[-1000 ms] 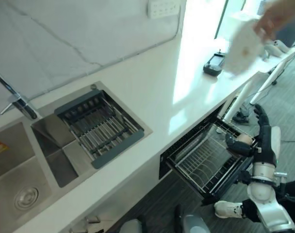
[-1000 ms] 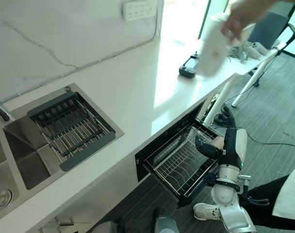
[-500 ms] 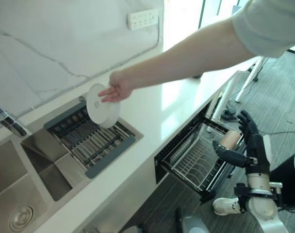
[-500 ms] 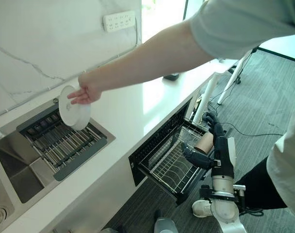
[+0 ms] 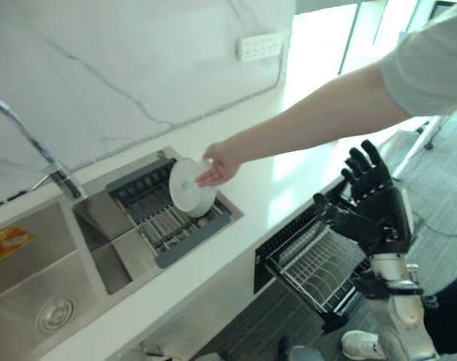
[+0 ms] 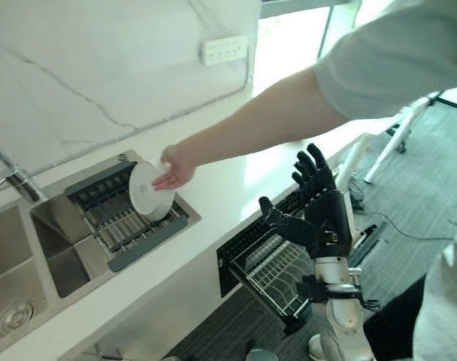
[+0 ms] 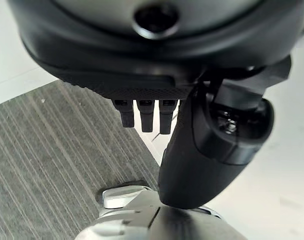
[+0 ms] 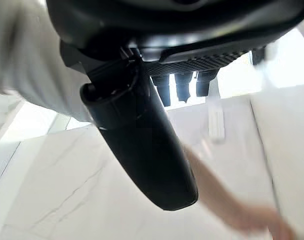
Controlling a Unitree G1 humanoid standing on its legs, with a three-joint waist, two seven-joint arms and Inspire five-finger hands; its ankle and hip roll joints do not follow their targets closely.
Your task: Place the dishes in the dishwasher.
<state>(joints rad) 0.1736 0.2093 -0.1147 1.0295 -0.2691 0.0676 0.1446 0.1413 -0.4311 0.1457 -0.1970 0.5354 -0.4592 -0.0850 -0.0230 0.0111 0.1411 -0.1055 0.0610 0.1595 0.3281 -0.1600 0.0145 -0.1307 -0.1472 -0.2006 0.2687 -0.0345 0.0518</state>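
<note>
A person's hand holds a white plate (image 5: 189, 186) on edge over the dark drying rack (image 5: 165, 213) set in the sink. The dishwasher's wire rack (image 5: 316, 268) stands pulled out below the counter's front edge. My right hand (image 5: 376, 209) is raised in front of that edge, above the wire rack, open with fingers spread and nothing in it. The same right hand (image 6: 322, 212) stands well apart from the plate (image 6: 148, 191). In the left wrist view my left hand (image 7: 192, 160) hangs open over grey carpet, holding nothing.
A person's bare arm (image 5: 319, 113) stretches across the white counter (image 5: 273, 162) from the right. A faucet (image 5: 40, 154) stands behind the steel sink basin (image 5: 40, 293). A wall socket (image 5: 261, 47) sits on the marble backsplash.
My right hand has risen from beside the dishwasher rack to above counter height, and the tan cup seen at it is gone from view. The person's plate has settled lower onto the drying rack.
</note>
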